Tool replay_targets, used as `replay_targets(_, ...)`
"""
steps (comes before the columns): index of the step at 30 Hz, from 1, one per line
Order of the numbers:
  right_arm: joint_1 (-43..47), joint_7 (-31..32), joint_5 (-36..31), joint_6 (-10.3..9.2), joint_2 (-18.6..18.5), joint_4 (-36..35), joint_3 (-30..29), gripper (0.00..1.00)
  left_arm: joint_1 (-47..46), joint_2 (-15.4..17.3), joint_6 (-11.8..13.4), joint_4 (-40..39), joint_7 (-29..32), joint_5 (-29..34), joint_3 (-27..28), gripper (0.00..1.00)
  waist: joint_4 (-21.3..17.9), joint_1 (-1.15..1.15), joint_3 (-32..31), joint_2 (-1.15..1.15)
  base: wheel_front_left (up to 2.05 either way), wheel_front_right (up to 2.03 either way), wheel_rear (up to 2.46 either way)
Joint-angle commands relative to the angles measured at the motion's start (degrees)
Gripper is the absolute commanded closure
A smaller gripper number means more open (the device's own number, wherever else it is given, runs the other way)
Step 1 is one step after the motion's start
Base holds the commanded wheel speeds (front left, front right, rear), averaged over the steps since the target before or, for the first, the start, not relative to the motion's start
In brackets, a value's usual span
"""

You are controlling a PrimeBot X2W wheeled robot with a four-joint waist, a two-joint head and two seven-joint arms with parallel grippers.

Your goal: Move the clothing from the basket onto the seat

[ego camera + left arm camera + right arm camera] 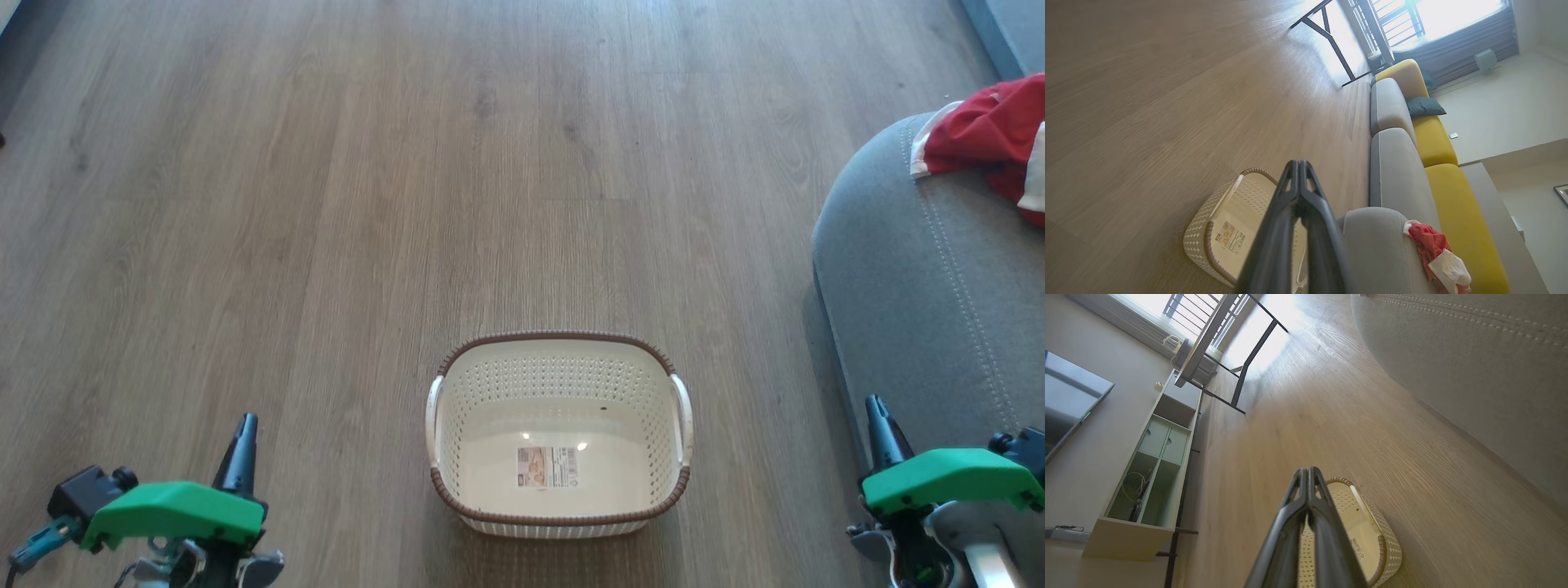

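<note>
Although the wood floor (326,204) takes up most of the head view, the step in hand can be read from the grey seat (922,310) at the right edge and from the basket (563,336) standing upright on the floor between the two arms, near the seat's front but apart from it. The basket's pale bottom is bare of cloth, while the clothing (988,135), a red heap with white trim, lies on the far end of the cushion, so I judge the moving as done and the task at its end rather than midway. Down at the lower corners, the left gripper (246,425) and the right gripper (876,406) each point upward with fingers pressed together and nothing between them, touching neither basket nor cloth. As far as I can judge, the next move calls for little: no further reach into the basket, and at most a check that the red heap sits securely and will not slide off the cushion's edge
</note>
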Motion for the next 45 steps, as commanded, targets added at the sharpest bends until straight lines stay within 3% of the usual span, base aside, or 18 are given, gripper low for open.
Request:
replay_targets(1, -3.0, 0.5, 2.1, 0.24, -0.3, -2.3, 0.1, 1.0, -3.4, 0.1, -0.7, -1.5, 0.3, -1.3, 2.3, 1.0, -0.1, 0.0, 0.0, 0.0, 0.0, 0.0, 0.0)
replay_targets(45, -4.0, 7.6, 31.7, 0.37, 1.1, -3.2, -2.1, 1.0, -6.5, -5.1, -5.8, -1.0, 7.5, -21.3, 10.5, 1.0, -2.3, 0.0, -0.2, 0.0, 0.0, 0.0, 0.0)
